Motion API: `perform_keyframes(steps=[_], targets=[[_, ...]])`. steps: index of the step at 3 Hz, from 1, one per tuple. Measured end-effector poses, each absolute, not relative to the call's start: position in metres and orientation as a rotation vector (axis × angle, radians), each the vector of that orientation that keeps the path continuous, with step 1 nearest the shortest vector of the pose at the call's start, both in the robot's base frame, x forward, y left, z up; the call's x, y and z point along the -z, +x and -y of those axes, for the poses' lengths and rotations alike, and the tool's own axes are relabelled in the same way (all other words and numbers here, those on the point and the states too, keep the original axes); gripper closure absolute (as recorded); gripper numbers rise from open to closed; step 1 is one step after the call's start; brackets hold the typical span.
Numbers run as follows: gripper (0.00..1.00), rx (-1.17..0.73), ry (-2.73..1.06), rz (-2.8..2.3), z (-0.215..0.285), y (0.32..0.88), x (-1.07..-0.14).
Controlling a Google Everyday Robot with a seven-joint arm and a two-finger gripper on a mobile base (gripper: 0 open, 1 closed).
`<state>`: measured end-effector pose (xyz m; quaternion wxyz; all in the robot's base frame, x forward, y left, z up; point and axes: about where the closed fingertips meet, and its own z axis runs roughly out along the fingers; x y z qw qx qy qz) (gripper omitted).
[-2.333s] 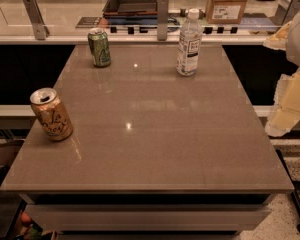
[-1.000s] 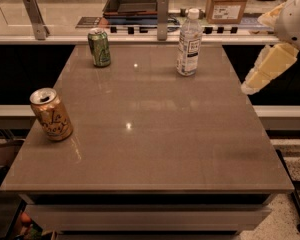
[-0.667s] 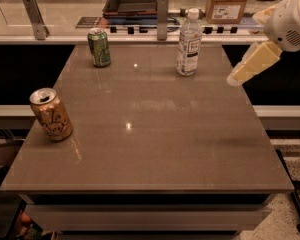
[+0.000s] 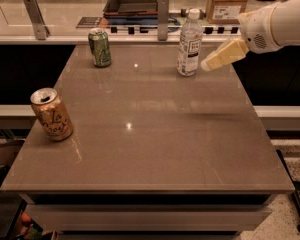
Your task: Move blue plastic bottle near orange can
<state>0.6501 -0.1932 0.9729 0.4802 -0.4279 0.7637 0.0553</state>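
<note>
The blue plastic bottle (image 4: 189, 44), clear with a white cap and white label, stands upright at the far right of the brown table (image 4: 155, 144). The orange can (image 4: 52, 115), orange-gold with dark cursive lettering, stands at the table's left edge, far from the bottle. My gripper (image 4: 211, 62), cream-coloured on a white arm (image 4: 277, 24), reaches in from the right and hangs just right of the bottle at label height, close to it, with nothing held.
A green can (image 4: 100, 47) stands at the far left of the table. Behind the table runs a counter with a dark tray (image 4: 132, 3), a cardboard box (image 4: 227, 1) and two metal posts (image 4: 35, 16) (image 4: 163, 16).
My gripper has swung in from the right edge of the view, moving left and up toward the bottle. The bottle and both cans have not moved.
</note>
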Motion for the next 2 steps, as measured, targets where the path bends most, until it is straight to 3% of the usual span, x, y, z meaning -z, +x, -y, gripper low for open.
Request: perform_keyframes(steps=[2], targets=[[0.0,-0.275,-0.893,-1.753,0.171,0.699,-0.95]])
